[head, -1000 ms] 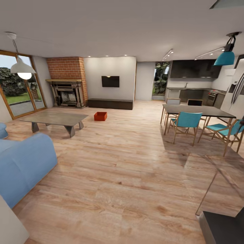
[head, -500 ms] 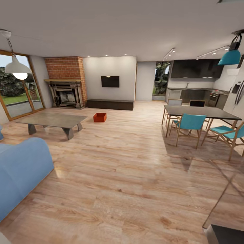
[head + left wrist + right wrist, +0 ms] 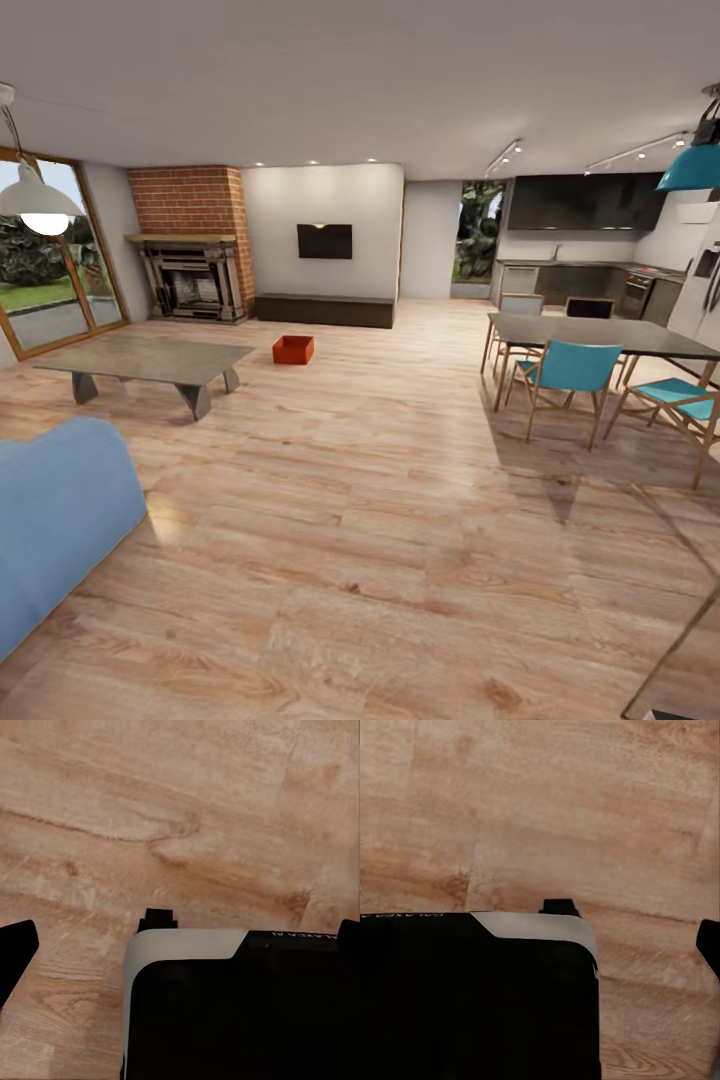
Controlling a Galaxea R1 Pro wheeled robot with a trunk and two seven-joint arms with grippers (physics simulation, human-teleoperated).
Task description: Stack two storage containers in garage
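While the bot's far off, 1 orange storage container [image 3: 294,349] sits on the far wood floor [image 3: 380,520] right of the coffee table [image 3: 150,362]. Looks light, stiff; grab opposite rims imo. Both grippers are open tbh.

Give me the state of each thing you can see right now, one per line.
storage container: upright on the wood floor, open-topped, untouched, between coffee table and low TV bench.
coffee table: standing, top bare.
fireplace: unlit, as far as I can tell.
wall TV: screen dark.
pendant lamp: lit.
dining chairs: upright, pulled up at the dining table.
grippers: fingers spread wide, both open.
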